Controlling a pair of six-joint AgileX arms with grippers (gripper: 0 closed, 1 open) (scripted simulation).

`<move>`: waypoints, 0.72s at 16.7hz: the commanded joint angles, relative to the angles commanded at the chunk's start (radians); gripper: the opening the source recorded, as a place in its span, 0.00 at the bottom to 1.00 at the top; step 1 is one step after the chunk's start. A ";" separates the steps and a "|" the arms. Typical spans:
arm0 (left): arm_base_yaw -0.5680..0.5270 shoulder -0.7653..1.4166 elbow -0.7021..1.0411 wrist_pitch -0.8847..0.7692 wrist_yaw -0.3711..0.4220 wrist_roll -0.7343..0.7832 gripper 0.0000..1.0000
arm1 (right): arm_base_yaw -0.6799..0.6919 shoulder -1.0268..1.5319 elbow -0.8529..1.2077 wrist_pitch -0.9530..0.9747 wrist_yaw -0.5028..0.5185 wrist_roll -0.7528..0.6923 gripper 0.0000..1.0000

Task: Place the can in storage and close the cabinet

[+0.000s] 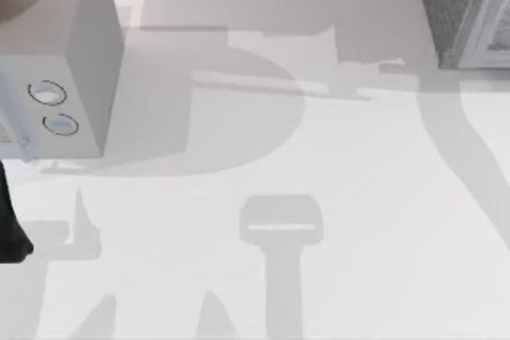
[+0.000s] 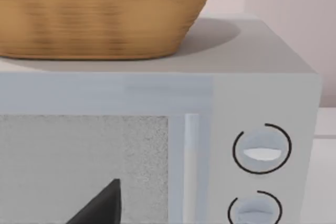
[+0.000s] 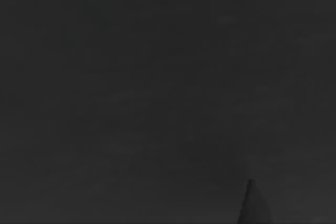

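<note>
Can: not able to place it, so which way it is lying from either set of jaws, and how its long axis is running, cannot tell.

Going from the left: the left arm (image 1: 9, 224) is sitting at the far left edge of the counter (image 1: 335, 165), just in front of the microwave (image 1: 76, 53). The left gripper (image 2: 100, 205) is pointing straight at the microwave door (image 2: 79, 166), close to it, with the two knobs (image 2: 261, 149) lying off to one side of it. Its jaws: cannot tell whether wide or narrow, and nothing is showing between them. A basket (image 2: 100, 14) is resting on top of the microwave, touching the roof.

The middle of the counter is carrying nothing but shadows.

At the far right, at the back corner, the cabinet (image 1: 466, 13) is standing, well apart from the left arm. Whether its door is open or shut, cannot tell.

The right wrist view is dark. Right gripper jaws: cannot tell.

Judgement: the move ahead is turning on the cabinet, and that is lying all the way across the counter from the left arm, so the right arm is looking like the nearer one for storing and for closing. The left arm is looking parked, facing the wrong box. How far along the task is, cannot tell.
</note>
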State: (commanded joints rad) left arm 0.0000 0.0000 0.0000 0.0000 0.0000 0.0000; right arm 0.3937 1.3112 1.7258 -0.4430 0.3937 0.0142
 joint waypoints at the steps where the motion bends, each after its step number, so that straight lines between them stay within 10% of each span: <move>1: 0.000 0.000 0.000 0.000 0.000 0.000 1.00 | 0.025 -0.007 -0.003 0.002 0.026 0.004 1.00; 12: 0.000 0.000 0.000 0.000 0.000 0.000 1.00 | 0.001 0.003 0.043 0.021 0.045 -0.006 1.00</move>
State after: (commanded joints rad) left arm 0.0000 0.0000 0.0000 0.0000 0.0000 0.0000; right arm 0.3949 1.3141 1.7683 -0.4223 0.4391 0.0078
